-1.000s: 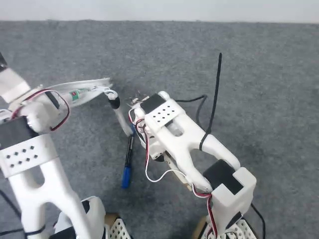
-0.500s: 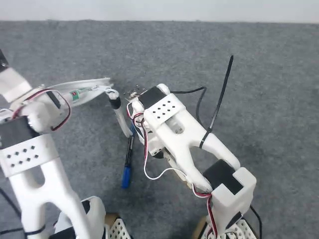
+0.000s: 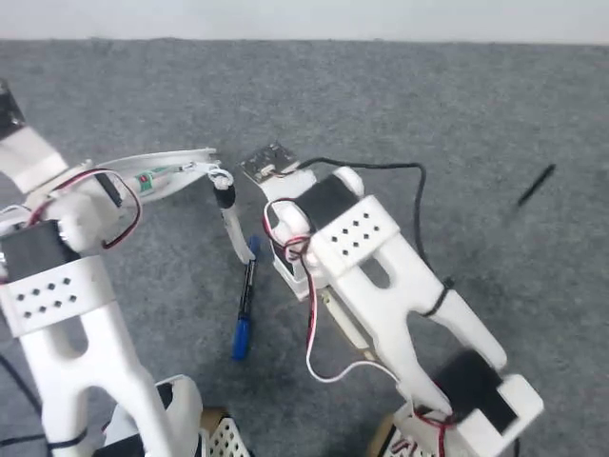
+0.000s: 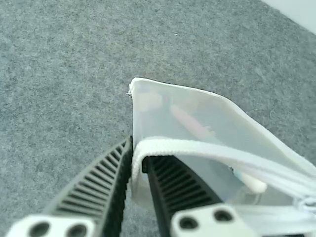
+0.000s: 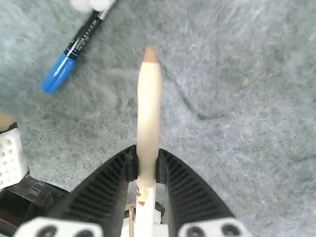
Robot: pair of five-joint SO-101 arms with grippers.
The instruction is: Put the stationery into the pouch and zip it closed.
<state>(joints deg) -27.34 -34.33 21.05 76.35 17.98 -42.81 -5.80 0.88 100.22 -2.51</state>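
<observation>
The right arm [image 3: 381, 257] is rising; my right end effector [image 5: 146, 165] is clenching a cream pencil [image 5: 149, 108] behind the tip, probably light, stiff, slick. My left end effector [image 4: 137, 163] is pinching the limp translucent pouch [image 4: 197, 123] at its zipper edge

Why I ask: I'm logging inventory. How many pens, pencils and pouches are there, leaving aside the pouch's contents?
Pens: 1, the blue-capped pen.
Pencils: 1, the cream pencil in the right gripper.
Pouches: 1, the translucent pouch in the left gripper.
Total: 3.
</observation>
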